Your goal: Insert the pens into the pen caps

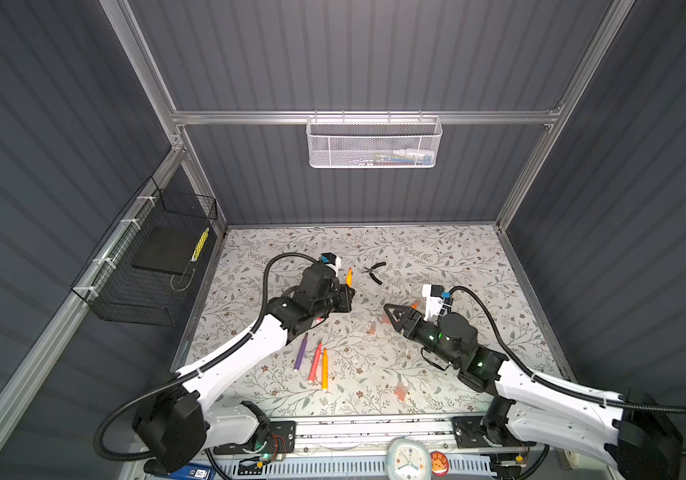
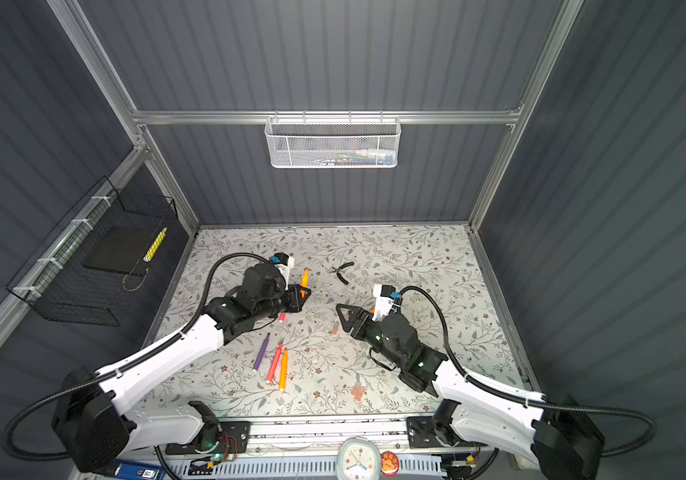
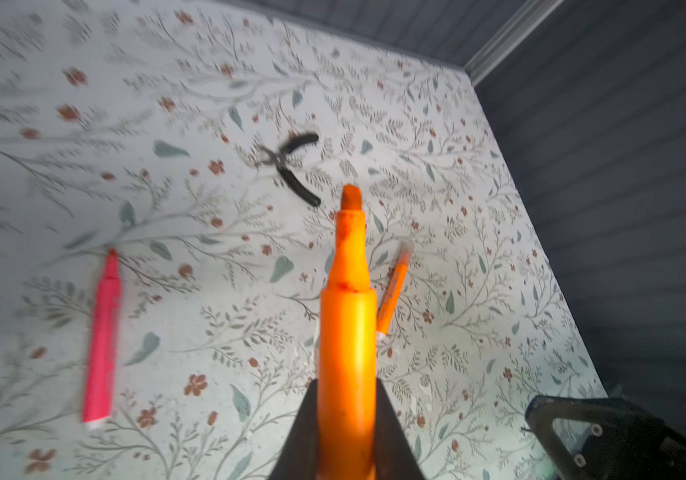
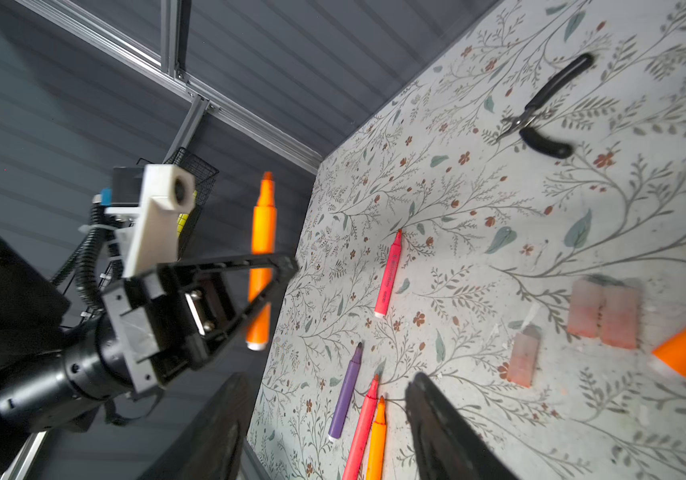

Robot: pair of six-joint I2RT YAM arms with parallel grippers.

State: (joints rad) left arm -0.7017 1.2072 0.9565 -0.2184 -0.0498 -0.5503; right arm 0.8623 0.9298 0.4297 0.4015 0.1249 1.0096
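**Top views.** Your left pincer [image 1: 347,293] pinches an orange pen [image 1: 349,277] and holds it clear of the worktop [image 1: 437,257]. Your right pincer [image 1: 394,312] hovers apart from it, near the middle. A purple pen [image 1: 300,353], a pink-red pen [image 1: 315,362] and a second orange pen [image 1: 324,370] lie side by side toward the front. One cap [image 1: 372,328] lies near the right pincer. A front cap [image 1: 401,390] lies by the near edge. The pliers [image 1: 374,272] lie further back.

**Left wrist view.** The jaws press together on the pen's barrel. The felt tip [image 3: 351,197] is bare and sticks out well beyond them.

**Right wrist view.** The right jaws are spread, with nothing between them. Two caps [image 4: 603,316] lie touching side by side, with a third cap [image 4: 522,359] just beside them, all flat on the worktop.

**Judgement.** The pen is in hand and no cap is. This looks like the cap-fetching step.

**Next move.**
- Lower the right pincer onto one cap, and take the lone third cap rather than the touching pair.
- Grip it across its sides so the open end stays free.
- Bring that opening in line with the bare tip before you push.
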